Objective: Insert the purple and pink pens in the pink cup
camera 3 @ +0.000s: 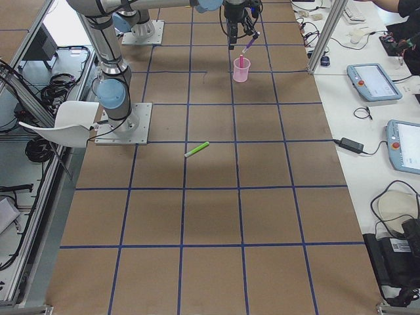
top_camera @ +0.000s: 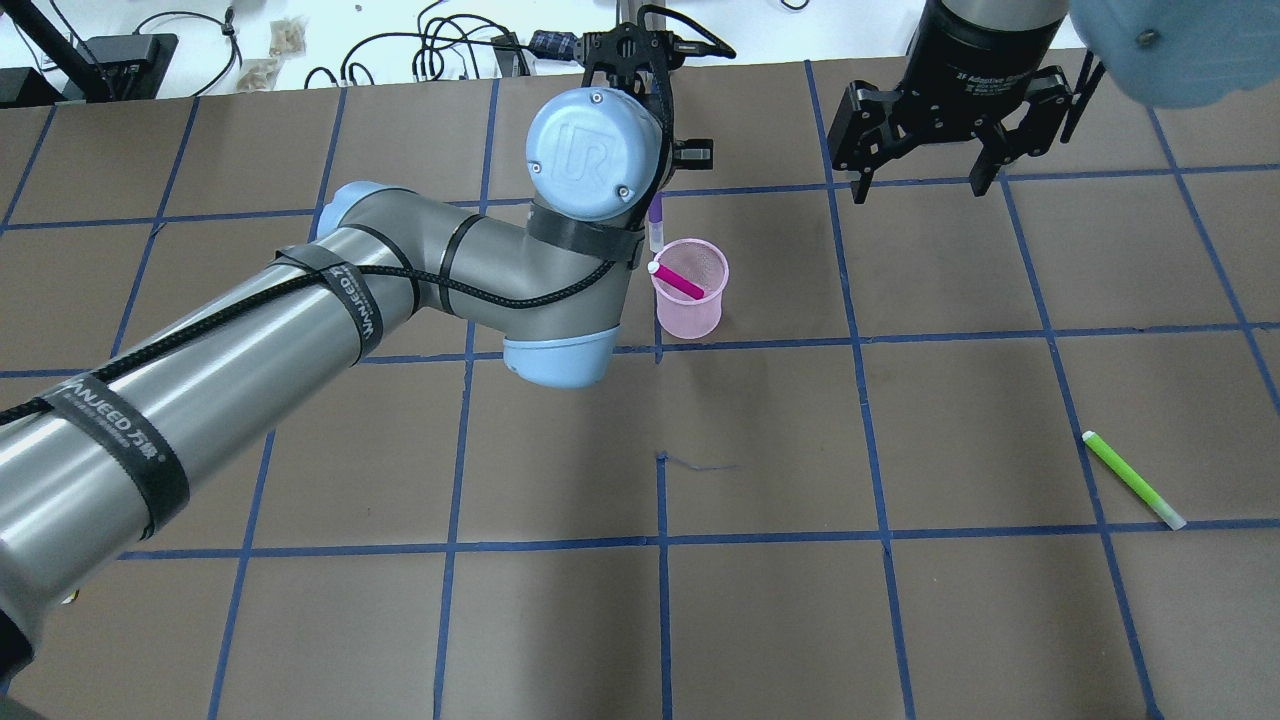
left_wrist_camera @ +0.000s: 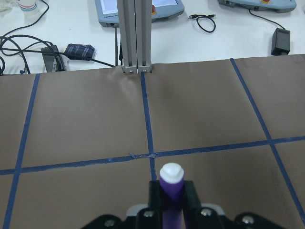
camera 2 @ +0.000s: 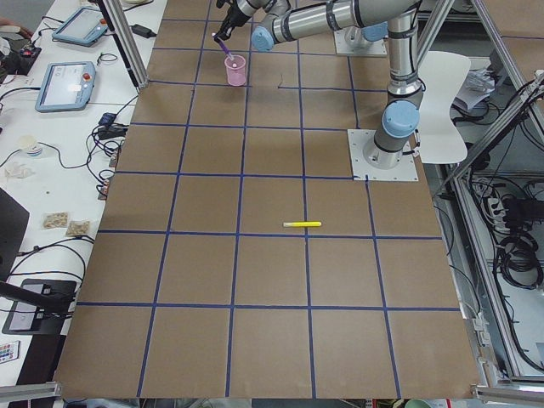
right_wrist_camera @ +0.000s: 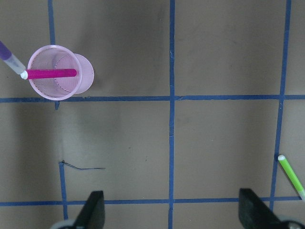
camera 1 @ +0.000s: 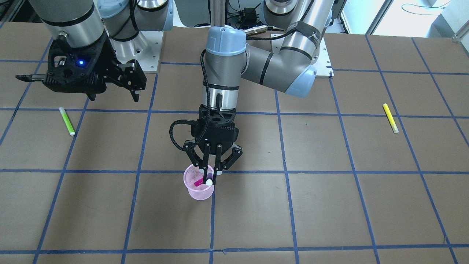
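Purple pen [left_wrist_camera: 171, 191] clamped in left gripper [camera 1: 209, 175], tip just over pink cup [top_camera: 688, 315] rim | risk: tip looks off-centre; on release it could glance off rim or pink pen [top_camera: 680, 282] and land beside cup | cup holds pink pen only, leaning | right gripper [top_camera: 922, 188] spread, empty, well apart from cup

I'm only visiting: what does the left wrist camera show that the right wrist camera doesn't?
Only the left wrist view: the left claw shut on the purple pen, a metal post and cables beyond the table. Only the right wrist view: the pink cup with the pink pen in it, and a green pen. Both: the purple pen and the brown table with blue lines.
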Tool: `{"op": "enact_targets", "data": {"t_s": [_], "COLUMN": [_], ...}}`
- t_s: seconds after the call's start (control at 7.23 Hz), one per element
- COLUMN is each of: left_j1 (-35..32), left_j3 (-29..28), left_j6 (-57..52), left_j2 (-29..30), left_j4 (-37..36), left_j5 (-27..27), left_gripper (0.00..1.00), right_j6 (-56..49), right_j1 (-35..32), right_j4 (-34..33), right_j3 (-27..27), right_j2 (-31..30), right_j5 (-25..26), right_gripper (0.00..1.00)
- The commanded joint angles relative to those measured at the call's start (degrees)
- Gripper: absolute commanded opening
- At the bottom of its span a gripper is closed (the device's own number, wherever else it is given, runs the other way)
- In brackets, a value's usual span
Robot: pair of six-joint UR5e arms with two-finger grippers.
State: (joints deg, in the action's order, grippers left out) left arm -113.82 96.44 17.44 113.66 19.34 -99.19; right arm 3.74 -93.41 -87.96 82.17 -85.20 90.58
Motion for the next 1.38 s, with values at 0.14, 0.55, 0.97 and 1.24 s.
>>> {"op": "enact_targets", "data": {"t_s": [0.14,0.55,0.97,1.24], "left_j1": [-1.84,-1.93,-1.93,-1.84], "left_j3": [1.11,4.19,4.19,4.19], "left_j6": [2.25,0.05,0.23,1.1], "left_j2": [0.95,0.95,1.57,2.01], "left_j4": [-2.03,-2.56,-2.56,-2.38], "left_j5": [-0.13,-0.13,-0.04,-0.12], "left_gripper": [0.0,0.0,0.0,0.79], "right_j6": [0.75,0.75,0.83,0.75], "right_j1": [0.33,0.69,0.51,0.51], "right_j4": [-5.29,-5.12,-4.77,-4.68], "right_j3": [0.09,0.09,0.09,0.09], "right_j2": [0.12,0.12,0.21,0.21], "right_j5": [-0.23,-0.23,-0.23,-0.23], "right_gripper": [1.0,1.0,1.0,1.0]}}
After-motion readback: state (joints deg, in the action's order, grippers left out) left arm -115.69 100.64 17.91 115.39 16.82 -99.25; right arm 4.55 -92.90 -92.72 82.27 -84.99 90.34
